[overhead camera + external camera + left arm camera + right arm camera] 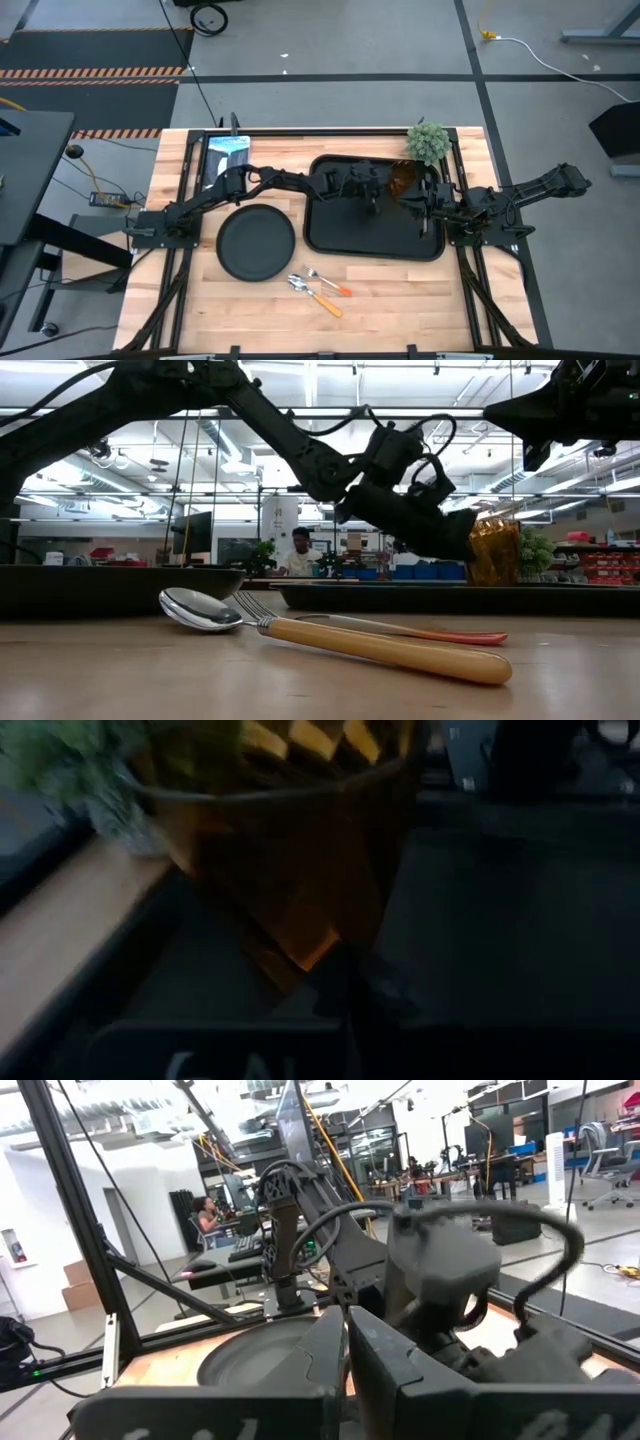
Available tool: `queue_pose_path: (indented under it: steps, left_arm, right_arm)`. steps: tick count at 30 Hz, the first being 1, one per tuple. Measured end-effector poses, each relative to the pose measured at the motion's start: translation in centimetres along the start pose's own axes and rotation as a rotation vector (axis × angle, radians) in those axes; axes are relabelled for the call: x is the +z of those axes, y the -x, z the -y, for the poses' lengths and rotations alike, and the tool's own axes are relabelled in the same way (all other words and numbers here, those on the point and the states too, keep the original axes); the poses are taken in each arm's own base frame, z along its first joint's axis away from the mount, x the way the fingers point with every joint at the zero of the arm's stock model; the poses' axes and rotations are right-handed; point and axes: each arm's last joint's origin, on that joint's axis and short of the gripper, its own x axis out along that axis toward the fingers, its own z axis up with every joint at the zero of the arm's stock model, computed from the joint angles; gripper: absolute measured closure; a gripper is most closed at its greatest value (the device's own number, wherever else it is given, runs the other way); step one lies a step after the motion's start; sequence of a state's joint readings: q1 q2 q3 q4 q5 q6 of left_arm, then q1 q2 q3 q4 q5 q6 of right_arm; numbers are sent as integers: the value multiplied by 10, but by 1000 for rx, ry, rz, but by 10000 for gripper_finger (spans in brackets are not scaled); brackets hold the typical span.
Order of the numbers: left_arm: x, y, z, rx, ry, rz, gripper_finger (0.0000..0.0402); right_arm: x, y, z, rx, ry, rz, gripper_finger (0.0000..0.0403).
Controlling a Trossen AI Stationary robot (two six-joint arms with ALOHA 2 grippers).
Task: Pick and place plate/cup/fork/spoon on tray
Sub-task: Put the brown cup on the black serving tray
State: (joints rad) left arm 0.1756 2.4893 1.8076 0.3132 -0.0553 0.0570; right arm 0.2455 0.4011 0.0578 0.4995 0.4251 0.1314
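Cup (402, 181) seemingly held by outstretched left gripper (385, 190) over tray (330, 235).

Amber faceted cup (402, 181) on black tray (335, 235); matte black plate (256, 243); orange-handled fork (328, 282) and perhaps yellower-handled spoon (314, 295); green plant (427, 141).

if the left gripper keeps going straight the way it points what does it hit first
Most likely the cup: it stands on the tray straight ahead of the left gripper, filling the left wrist view. The gap between them is unclear.
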Motion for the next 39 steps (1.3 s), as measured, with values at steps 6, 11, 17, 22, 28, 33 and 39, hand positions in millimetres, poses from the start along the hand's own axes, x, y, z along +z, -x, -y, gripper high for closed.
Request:
queue_pose_path:
  steps: [6, 11, 17, 22, 28, 33, 39]
  left_arm:
    - [8, 0, -1, 6, 6, 83, 390]
    - [14, 1, 2, 5, -1, 148, 390]
    - [9, 0, -2, 9, -4, 99, 390]
    - [-8, -6, -4, 12, 42, 39, 390]
    - [-28, -17, 1, 2, 74, 22, 390]
    - [-25, -33, 2, 2, 97, 40, 390]
    - [-19, -51, 8, -6, 37, -13, 390]
  right_arm:
    - [0, 0, 0, 0, 0, 0, 376]
    - [0, 0, 0, 0, 0, 0, 376]
    - [0, 0, 0, 0, 0, 0, 376]
    - [0, 0, 0, 0, 0, 0, 376]
    - [0, 0, 0, 1, 0, 0, 376]
    - [0, 0, 0, 0, 0, 1, 376]
    - [0, 0, 0, 0, 0, 1, 376]
